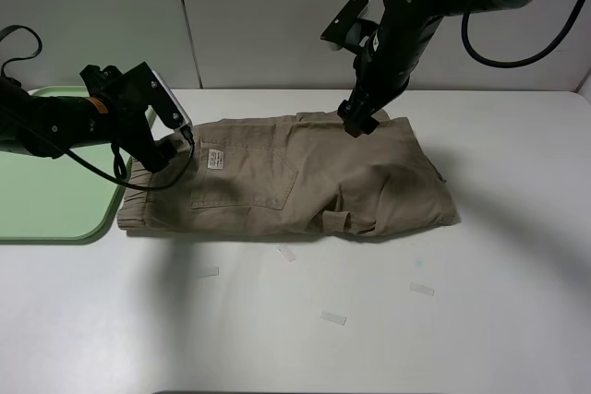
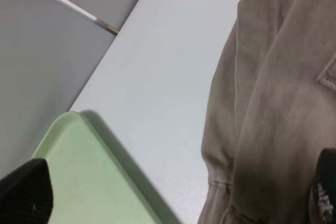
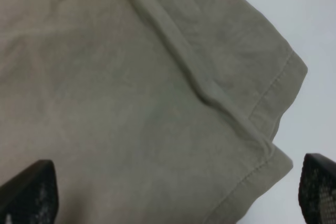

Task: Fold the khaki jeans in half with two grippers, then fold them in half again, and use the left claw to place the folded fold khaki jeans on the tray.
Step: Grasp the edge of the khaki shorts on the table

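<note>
Your table [image 1: 480, 320] carries everything, and the jeans [image 1: 305, 182] take up its middle. They lie flat with the waistband at the left, just beside the tray [image 1: 37, 214], and the leg hems at the right. From the two hem layers stacked in the right wrist view, you can judge the first fold done, with one leg laid over the other. The tray sits at the left edge of the table with nothing on the part you can see, so the placing step is not yet begun. Your left gripper [image 1: 174, 147] hangs low over the far corner of the waistband. Its jaws stand wide apart with nothing between them, though one fingertip [image 2: 325, 192] is over cloth. Your right gripper [image 1: 358, 124] sits over the far edge near the hems, its jaws spread just as wide and holding nothing. The step in hand looks like the start of the second fold. For that you likely need both grippers to pinch through every layer at one end and carry it across to the other. A small pale label [image 1: 212, 158] marks the waistband end.
</note>
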You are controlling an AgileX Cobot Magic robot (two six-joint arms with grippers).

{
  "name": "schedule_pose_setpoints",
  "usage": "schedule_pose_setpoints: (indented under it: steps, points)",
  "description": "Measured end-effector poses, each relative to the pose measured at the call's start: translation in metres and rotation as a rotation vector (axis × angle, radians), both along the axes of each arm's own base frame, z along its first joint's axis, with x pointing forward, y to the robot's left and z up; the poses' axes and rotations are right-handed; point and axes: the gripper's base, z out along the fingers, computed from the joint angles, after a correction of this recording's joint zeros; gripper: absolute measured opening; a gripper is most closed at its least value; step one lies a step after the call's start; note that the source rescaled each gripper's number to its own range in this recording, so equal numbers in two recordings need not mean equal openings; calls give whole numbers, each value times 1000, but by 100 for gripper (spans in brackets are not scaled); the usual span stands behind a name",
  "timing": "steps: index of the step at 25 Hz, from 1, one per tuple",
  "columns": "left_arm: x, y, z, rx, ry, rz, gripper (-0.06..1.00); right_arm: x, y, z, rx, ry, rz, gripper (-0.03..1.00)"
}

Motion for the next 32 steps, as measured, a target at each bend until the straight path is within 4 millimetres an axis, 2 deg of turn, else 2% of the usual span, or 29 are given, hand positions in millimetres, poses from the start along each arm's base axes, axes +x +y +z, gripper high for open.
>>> schedule_pose_setpoints:
  steps: [6,10,12,22,28,32]
  points:
    - [-2,3,-3,-25,46,56,100,-7,0,5,73,64,-109,99]
    - [-8,8,-9,-92,177,181,100,-14,-3,21,116,83,-207,99]
    - [-13,9,-5,-133,233,230,100,-18,-5,28,127,101,-259,99]
    - [-48,5,60,-278,375,237,100,-28,-10,27,123,205,-411,99]
    - [-84,4,96,-365,521,245,100,-34,-7,26,150,279,-445,99]
    - [-113,12,120,-381,581,315,100,-37,-7,25,146,310,-456,99]
